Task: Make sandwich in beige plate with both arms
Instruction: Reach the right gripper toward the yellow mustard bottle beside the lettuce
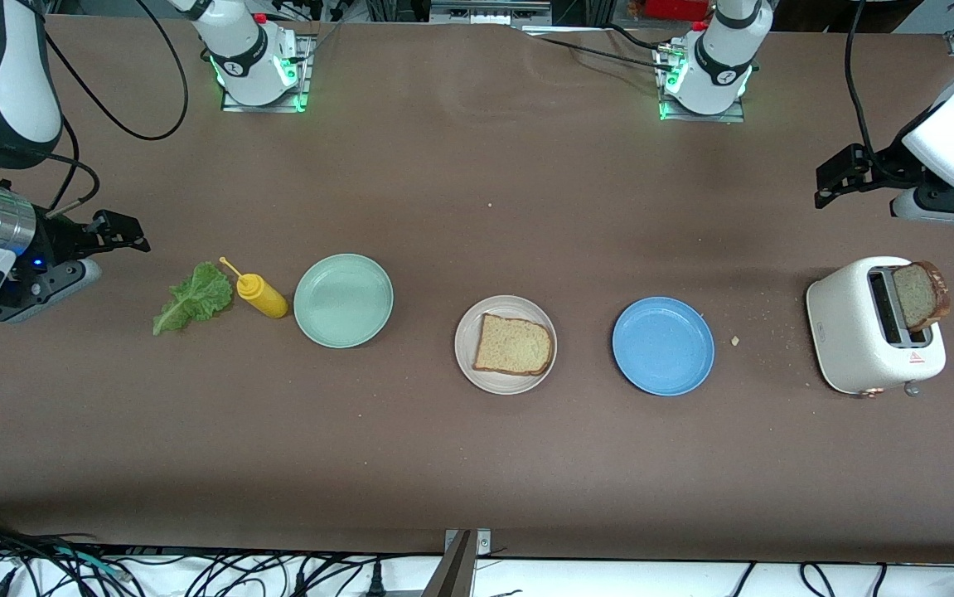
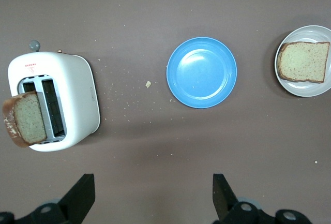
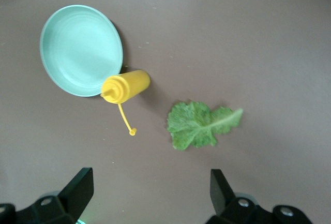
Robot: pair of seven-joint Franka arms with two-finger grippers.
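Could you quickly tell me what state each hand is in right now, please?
Left hand: open, holding nothing, above the table near the toaster.
Right hand: open, holding nothing, above the table near the lettuce leaf.

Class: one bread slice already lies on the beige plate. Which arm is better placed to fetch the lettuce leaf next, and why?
The right arm. Its open right gripper hangs by the ruffled green lettuce leaf at its end of the table; the open left gripper waits above the white toaster.

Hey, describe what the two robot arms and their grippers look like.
Both arms are glossy white with dark grey joints and trailing black cables; their bases glow green. The right gripper and the left gripper are black, each with two flat fingers. A blue light shows by the right wrist.
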